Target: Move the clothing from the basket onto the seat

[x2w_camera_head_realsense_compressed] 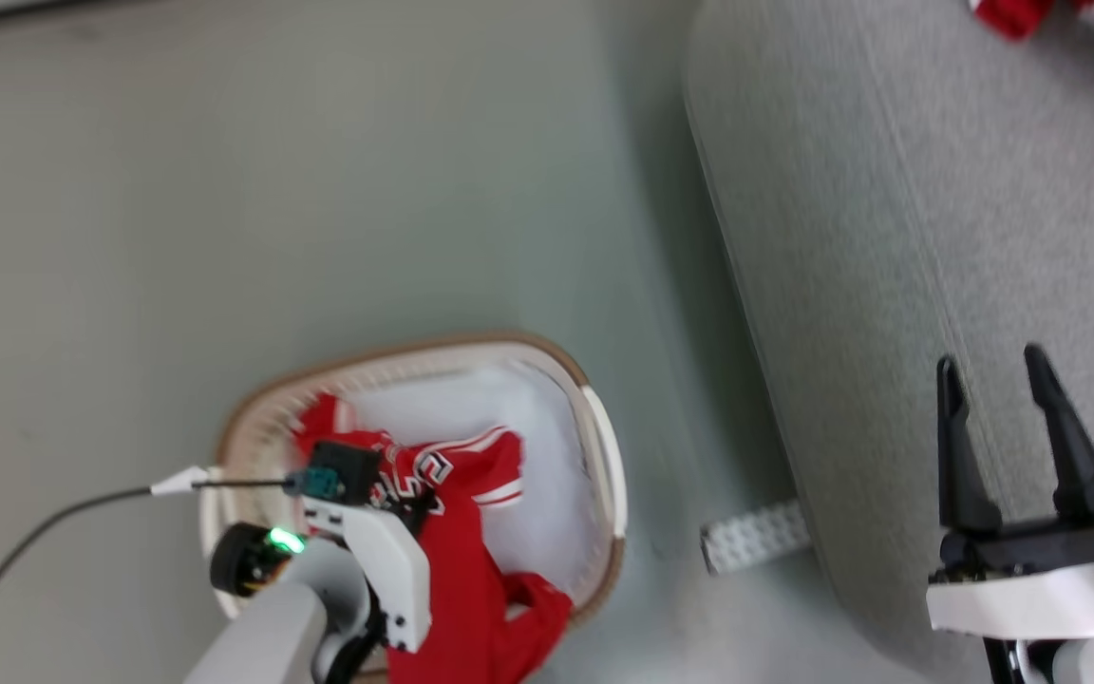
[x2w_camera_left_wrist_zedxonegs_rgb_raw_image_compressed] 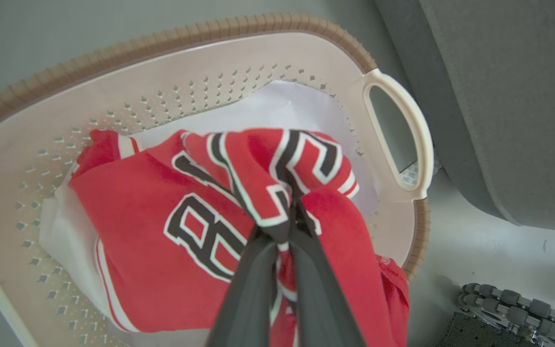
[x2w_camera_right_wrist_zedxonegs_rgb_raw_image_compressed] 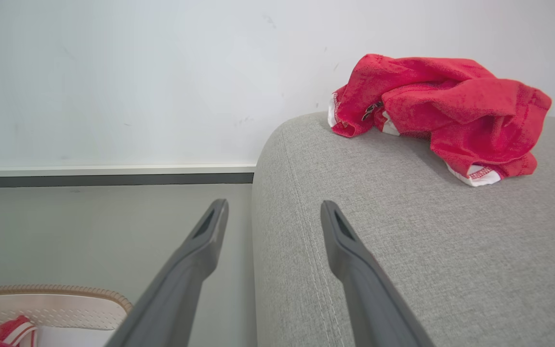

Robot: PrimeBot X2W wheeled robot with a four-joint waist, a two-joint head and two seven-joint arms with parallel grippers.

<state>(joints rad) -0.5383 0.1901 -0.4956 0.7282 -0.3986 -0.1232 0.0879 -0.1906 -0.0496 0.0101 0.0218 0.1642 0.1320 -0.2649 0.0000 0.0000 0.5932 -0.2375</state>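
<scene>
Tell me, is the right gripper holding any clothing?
No, the right gripper is wide open with nothing in it.

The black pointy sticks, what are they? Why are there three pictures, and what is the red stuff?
Those sticks are the fingers of a robot's two claws. One picture comes from a camera on its head, looking down; the other two come from cameras on its wrists, looking along each claw. The left claw is pinched shut on a red jersey with black-and-white print, which is partly in an oval white plastic basket with a brown rim. The right claw is open and holds nothing, beside the edge of a big light-grey fabric seat. Another crumpled red garment with white trim already lies on that seat.
</scene>
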